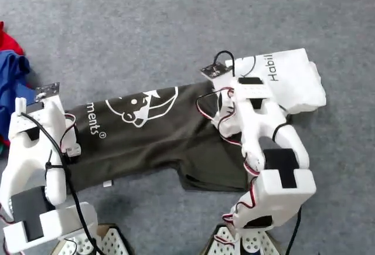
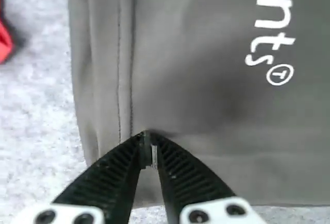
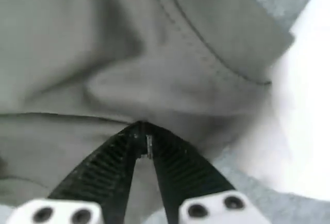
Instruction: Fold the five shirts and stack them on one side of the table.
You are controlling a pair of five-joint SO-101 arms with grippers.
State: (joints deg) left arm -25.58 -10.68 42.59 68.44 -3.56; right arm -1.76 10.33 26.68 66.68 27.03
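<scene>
Your left claw (image 2: 148,149) is closed tight on the stitched bottom edge of the dark olive-grey cotton T-shirt with white print (image 1: 152,138), with a pinch of fabric caught between the ribbed jaws. Your right claw (image 3: 143,142) is likewise shut on a bunched fold at the opposite end, close to a seamed edge that could be the collar or a sleeve; I cannot tell which. Holding both ends at once looks meant to keep the cloth taut, so it can be lifted or drawn over itself without sagging in the middle. That shirt lies stretched across the middle of the grey felt-like surface (image 1: 146,32), print up, one short sleeve sticking out toward the arm bases. Its right end touches the white folded shirt with dark lettering (image 1: 293,85), which probably marks the stacking side. A crumpled blue shirt (image 1: 12,79) and a red one (image 1: 7,41) wait at the left edge, close together, not yet folded. Watch the right-hand grip: it may have several layers.
</scene>
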